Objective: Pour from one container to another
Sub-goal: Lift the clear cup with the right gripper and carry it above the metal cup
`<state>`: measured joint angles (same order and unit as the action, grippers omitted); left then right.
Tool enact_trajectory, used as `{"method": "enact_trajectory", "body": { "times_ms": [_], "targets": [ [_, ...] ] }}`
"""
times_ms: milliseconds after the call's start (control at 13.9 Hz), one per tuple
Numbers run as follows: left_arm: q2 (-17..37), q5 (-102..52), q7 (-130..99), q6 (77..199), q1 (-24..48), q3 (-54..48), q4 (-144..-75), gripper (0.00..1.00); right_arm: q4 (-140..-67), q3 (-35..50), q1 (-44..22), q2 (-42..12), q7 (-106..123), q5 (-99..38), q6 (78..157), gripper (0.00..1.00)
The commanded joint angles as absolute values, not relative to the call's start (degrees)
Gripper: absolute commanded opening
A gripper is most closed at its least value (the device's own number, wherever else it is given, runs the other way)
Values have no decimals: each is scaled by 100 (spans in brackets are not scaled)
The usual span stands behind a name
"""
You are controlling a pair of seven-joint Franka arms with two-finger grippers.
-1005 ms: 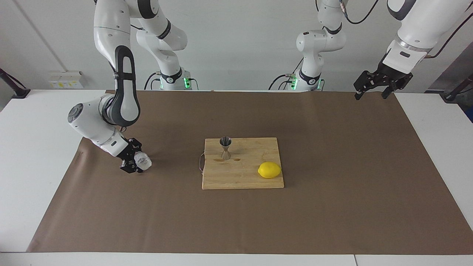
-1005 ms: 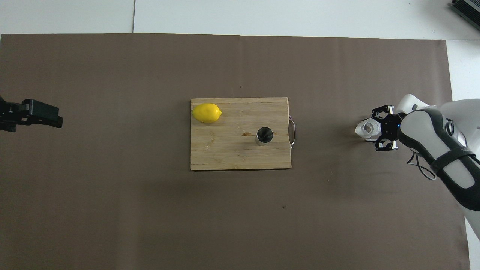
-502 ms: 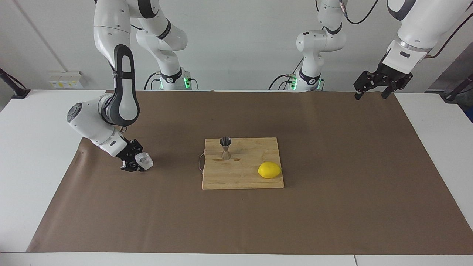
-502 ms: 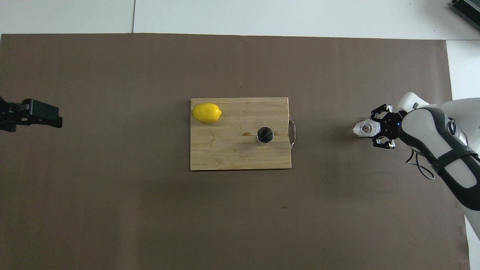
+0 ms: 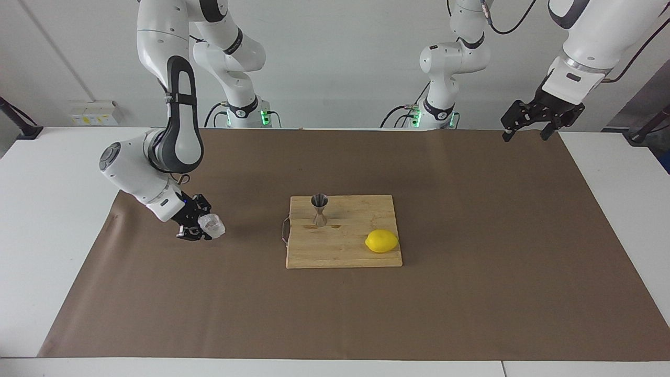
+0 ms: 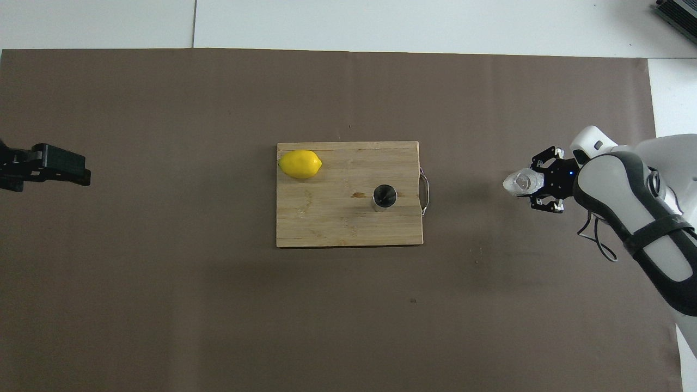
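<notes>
While the pour itself is not yet begun, findings run from the right arm's end of the table to the left arm's end.

Right claw [image 5: 201, 226]: gripping the clear cup [image 5: 212, 225] from the side; it is over the brown paper [image 5: 471, 293], well apart from the cutting board [image 5: 345, 251], toward the right arm's end of the table [image 5: 47, 209].

Clear cup: held roughly upright, mouth upward; whether it rests on the paper or hangs just above it cannot be told. Contents cannot be made out.

Steel jigger [image 5: 319, 209]: upright on the cutting board, at the board's corner nearer the robots and toward the right arm's end. Untouched.

Lemon [image 5: 381, 241]: on the same board, farther from the robots than the jigger, toward the left arm's end. No part in the task.

Left claw [image 5: 528, 123]: open, raised over the paper's edge at the left arm's end; this arm waits.

Progress: cup secured. Remaining, by judgement: carry it over the jigger, tip it, and keep the stream within the narrow steel mouth.
</notes>
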<state>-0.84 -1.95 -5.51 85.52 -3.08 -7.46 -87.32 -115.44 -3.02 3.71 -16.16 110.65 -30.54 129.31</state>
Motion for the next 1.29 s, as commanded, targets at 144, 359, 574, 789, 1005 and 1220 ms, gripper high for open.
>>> {"method": "enact_trajectory", "body": {
  "times_ms": [144,359,574,789,1005,1220],
  "targets": [
    [-211,-229,-606,8631,-334,-756,-8895,100,-11593,-299,-104,-968,10084,-2876,12745,0],
    [-211,-229,-598,8631,-334,-756,-8895,100,-11523,-272,-657,-756,8811,-1981,12691,0],
    [-211,-229,-606,8631,-343,-756,-8895,100,-11163,-255,-1299,-782,7247,-778,12578,0],
    [-211,-229,-606,8631,-334,-756,-8895,100,-10969,-255,-1932,-791,6165,15,12384,0],
    [-211,-229,-606,8631,-343,-756,-8895,100,-10741,-246,-2240,-817,5713,351,12069,0],
    [-211,-229,-606,8631,-343,-756,-8895,100,-10293,-246,-2618,-1002,5564,887,11612,0]
  ]
}}
